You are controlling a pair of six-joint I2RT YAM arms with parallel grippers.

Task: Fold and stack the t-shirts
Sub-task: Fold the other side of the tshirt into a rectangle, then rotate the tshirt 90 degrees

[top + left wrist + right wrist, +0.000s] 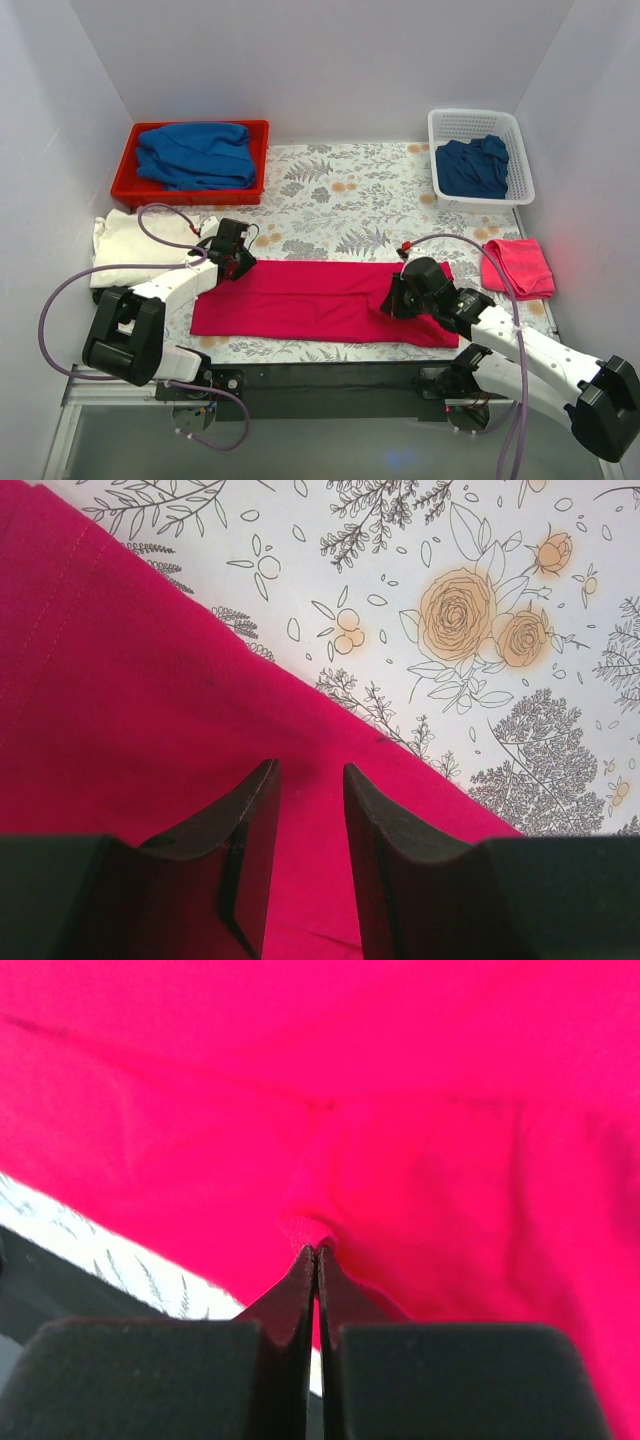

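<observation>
L gripper (pixel 232 262) sits at the far-left corner of the crimson shirt (pixel 310 298), fingers part-spread w/ nothing between. The shirt is a long strip running left-right along the mat's (pixel 350 195) near side. R gripper (pixel 398 300), fingers pressed together, pinches a pucker of cloth near the right end, so the fold prob. goes leftward along the strip, w/ free room there; folded pink shirt (pixel 518 265) just beside on right.

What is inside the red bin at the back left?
Crumpled blue garments fill the red bin, heaped to its rim. How many there are, and whether anything lies under them, cannot be seen because the heap covers it.
</observation>
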